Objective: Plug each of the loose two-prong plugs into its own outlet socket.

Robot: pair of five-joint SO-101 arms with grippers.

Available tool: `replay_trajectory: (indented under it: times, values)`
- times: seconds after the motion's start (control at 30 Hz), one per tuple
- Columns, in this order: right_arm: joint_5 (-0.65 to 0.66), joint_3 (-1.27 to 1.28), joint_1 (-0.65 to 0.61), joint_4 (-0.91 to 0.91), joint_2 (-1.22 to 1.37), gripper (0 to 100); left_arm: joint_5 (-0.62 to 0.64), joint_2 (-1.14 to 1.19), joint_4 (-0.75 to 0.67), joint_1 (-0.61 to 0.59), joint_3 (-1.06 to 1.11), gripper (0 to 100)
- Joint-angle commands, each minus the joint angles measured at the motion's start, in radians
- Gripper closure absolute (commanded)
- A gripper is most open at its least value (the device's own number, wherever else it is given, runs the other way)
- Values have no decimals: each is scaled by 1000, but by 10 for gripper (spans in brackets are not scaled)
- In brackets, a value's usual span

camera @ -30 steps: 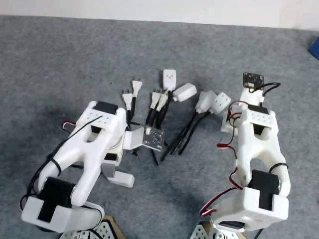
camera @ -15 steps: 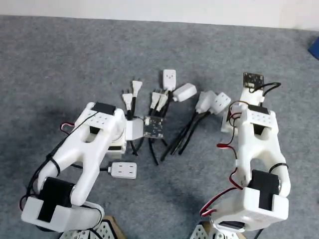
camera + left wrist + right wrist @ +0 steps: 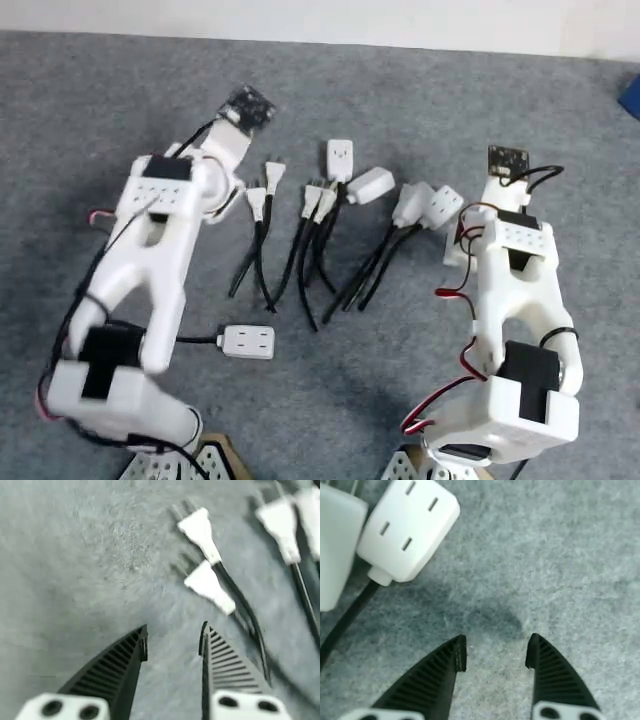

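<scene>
Hovering left gripper (image 3: pixel 172 641): my jaws spread, empty, over grey table (image 3: pixel 75 555) near two white plugs (image 3: pixel 209 586).
Right gripper (image 3: pixel 495 651): spread, empty, beside a white outlet socket (image 3: pixel 407 527).
Between my arms: more plugs and sockets on black cords (image 3: pixel 300 262).

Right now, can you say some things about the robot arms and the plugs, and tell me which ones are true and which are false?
1. The left tool is open and holds nothing. True.
2. The right tool is squeezing a socket. False: it is open over the bare carpet, and the square socket lies a little way ahead of it, untouched.
3. A white socket block with a cord lies on the carpet beside the left arm. True.
4. Every plug is pushed into a socket. False: the plug near the left tool lies loose on the carpet, prongs bare.
</scene>
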Motion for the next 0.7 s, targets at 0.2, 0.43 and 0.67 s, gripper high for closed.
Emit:
replay_trajectory:
  times: [0.2, 0.43, 0.67]
  values:
    - [12, -4, -10, -16, -8, 793, 430, 397, 95, 35, -421, 811]
    - [12, -4, -10, -16, -8, 793, 434, 581, 285, 71, -651, 811]
    - [12, -4, -10, -16, -8, 793, 436, 596, 503, 91, -786, 811]
